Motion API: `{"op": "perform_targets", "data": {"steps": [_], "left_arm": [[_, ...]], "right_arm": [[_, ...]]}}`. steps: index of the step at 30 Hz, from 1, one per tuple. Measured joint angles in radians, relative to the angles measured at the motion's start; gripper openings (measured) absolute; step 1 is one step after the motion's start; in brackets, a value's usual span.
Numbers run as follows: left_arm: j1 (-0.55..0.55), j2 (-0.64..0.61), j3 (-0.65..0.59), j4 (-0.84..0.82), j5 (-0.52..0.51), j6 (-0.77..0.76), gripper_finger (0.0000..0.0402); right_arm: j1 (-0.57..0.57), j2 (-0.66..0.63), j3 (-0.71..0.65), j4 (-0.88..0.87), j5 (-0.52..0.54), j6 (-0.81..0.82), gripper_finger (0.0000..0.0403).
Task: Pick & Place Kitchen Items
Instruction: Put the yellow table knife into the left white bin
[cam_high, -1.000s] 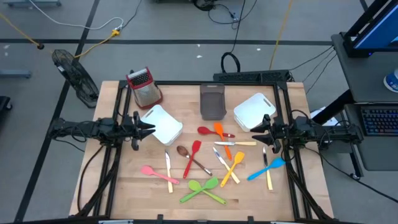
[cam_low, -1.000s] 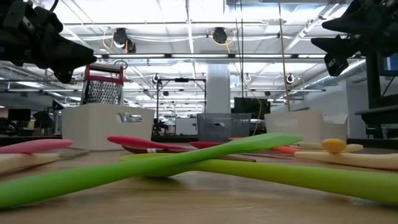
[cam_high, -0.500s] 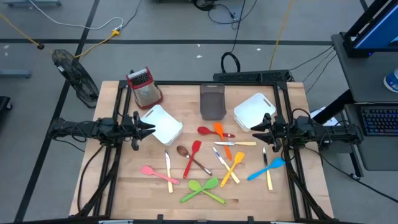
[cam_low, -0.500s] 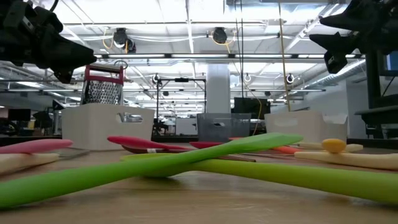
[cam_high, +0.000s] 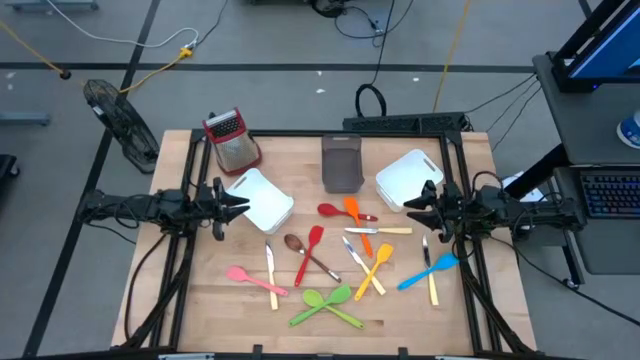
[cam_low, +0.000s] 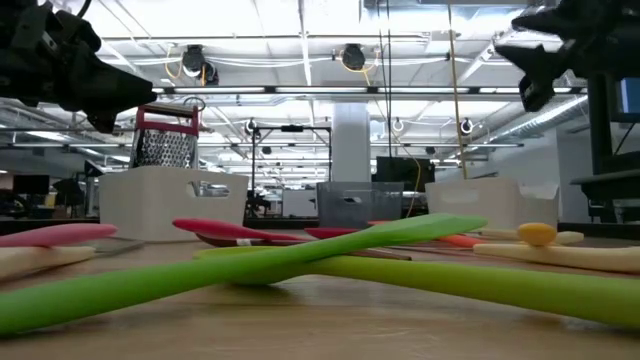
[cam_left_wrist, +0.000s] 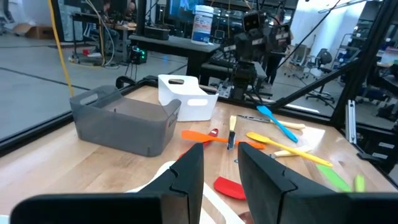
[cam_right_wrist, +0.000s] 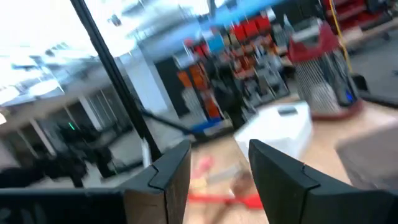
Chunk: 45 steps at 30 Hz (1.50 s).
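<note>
Several small utensils lie flat on the wooden table's near middle. Among them are a red spatula (cam_high: 311, 250), a brown spoon (cam_high: 294, 242), a pink spoon (cam_high: 245, 277), two crossed green spatulas (cam_high: 325, 303) (cam_low: 300, 265), an orange spatula (cam_high: 352, 210), a yellow spatula (cam_high: 378, 262), a blue spatula (cam_high: 432, 268) and yellow-handled knives (cam_high: 270, 265). My left gripper (cam_high: 232, 205) (cam_left_wrist: 221, 180) is open and empty, held above the table's left side beside a white bin. My right gripper (cam_high: 412, 207) (cam_right_wrist: 217, 168) is open and empty, held above the table's right side, over the near edge of the other white bin.
A white bin (cam_high: 258, 198) stands at the left, a dark grey bin (cam_high: 342, 163) at the far middle and a second white bin (cam_high: 409, 180) at the right. A red-topped metal box grater (cam_high: 232, 140) stands at the far left corner. A black frame runs around the table.
My right gripper has risen slightly, staying open. My left gripper and the utensils have kept still.
</note>
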<state>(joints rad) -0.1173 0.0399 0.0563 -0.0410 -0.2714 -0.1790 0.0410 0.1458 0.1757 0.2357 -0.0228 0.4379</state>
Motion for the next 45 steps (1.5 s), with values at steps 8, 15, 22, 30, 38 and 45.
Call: {"op": "perform_targets", "data": {"steps": [8, 15, 22, 30, 38, 45], "left_arm": [[0.0, 0.0, 0.0, -0.016, -0.023, 0.021, 0.0102], [0.0, 0.001, 0.002, -0.039, -0.021, 0.033, 0.0102], [0.0, 0.001, 0.001, -0.035, -0.018, 0.104, 0.0102], [-0.001, 0.001, 0.001, -0.035, -0.017, 0.1, 0.0102], [-0.002, 0.001, 0.001, -0.035, -0.015, 0.092, 0.0102], [-0.002, 0.001, 0.001, -0.036, -0.014, 0.092, 0.0102]], "right_arm": [[0.0, 0.203, 0.012, 0.4, 0.069, -0.017, 0.0155], [0.0, 0.441, 0.165, 0.289, 0.091, -0.076, 0.0155], [0.013, 0.648, 0.416, -0.146, 0.021, -0.203, 0.0155], [0.057, 0.792, 0.508, -0.399, 0.018, -0.277, 0.0155], [0.116, 0.868, 0.508, -0.541, 0.018, -0.357, 0.0155], [0.131, 0.927, 0.508, -0.648, 0.019, -0.364, 0.0171]]}}
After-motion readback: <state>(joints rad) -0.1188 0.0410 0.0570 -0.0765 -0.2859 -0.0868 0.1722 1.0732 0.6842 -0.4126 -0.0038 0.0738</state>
